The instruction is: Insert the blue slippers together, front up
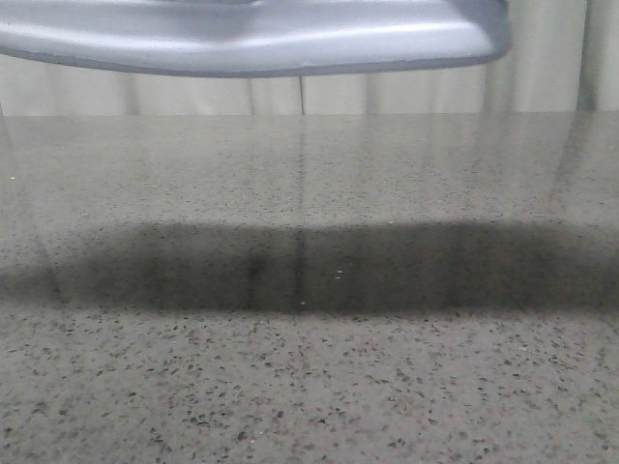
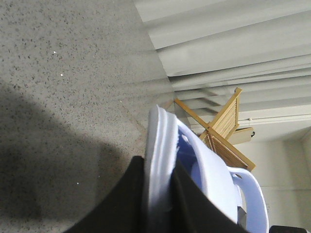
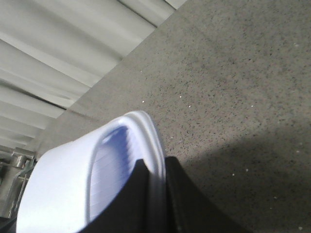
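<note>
Left gripper clamps one pale blue moulded foam slipper's sole edge; right gripper clamps the other pale blue foam slipper; both above the speckled grey table.

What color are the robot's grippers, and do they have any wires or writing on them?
Each gripper shows only as two plain black fingers: the left gripper and the right gripper. The fingers look flat, smooth and matte. No cables, labels or markings are visible, and the arms themselves are out of view.

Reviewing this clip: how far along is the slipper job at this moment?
Done: pick-up. The left gripper pinches one slipper's edge; the right gripper pinches another slipper edge. In hand: a pale sole hangs above the table, casting a shadow. Left: whether they are nested cannot be told; setting down remains.
</note>
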Robot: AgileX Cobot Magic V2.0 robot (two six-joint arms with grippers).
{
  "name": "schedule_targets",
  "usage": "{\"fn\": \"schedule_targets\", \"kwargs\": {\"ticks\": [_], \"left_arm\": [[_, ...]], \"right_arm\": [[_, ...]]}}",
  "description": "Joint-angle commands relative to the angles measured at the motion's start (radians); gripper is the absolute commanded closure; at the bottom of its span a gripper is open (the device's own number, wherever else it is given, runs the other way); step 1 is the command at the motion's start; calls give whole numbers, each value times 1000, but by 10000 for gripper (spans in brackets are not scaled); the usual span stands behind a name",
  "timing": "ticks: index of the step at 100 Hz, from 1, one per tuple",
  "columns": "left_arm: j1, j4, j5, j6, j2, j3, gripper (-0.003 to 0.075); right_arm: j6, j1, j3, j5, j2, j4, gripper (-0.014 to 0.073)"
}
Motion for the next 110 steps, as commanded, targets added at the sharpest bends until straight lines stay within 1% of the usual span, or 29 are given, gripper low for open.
{"fn": "schedule_targets", "kwargs": {"ticks": [1, 11, 25, 38, 59, 80, 99, 110], "left_arm": [[1, -75, 86, 1, -2, -34, 704], [-7, -82, 98, 1, -2, -34, 704], [-37, -105, 122, 2, -2, -34, 704], [-46, -137, 142, 24, -2, -34, 704], [-46, -184, 175, 43, -2, -34, 704], [-46, -195, 209, 47, -2, -34, 704], [-46, -195, 254, 47, -2, -34, 704], [-46, -195, 274, 47, -2, -34, 704]], "right_arm": [[-122, -2, -35, -66, 31, 127, 701], [-217, -2, -35, -65, 63, 229, 701], [-325, -2, -35, -64, 115, 326, 701], [-409, -2, -35, -63, 149, 382, 701], [-454, -2, -35, -63, 176, 399, 701], [-585, -2, -35, -58, 198, 522, 701], [-700, -2, -35, -29, 258, 621, 701], [-792, -2, -35, 1, 297, 718, 701]]}}
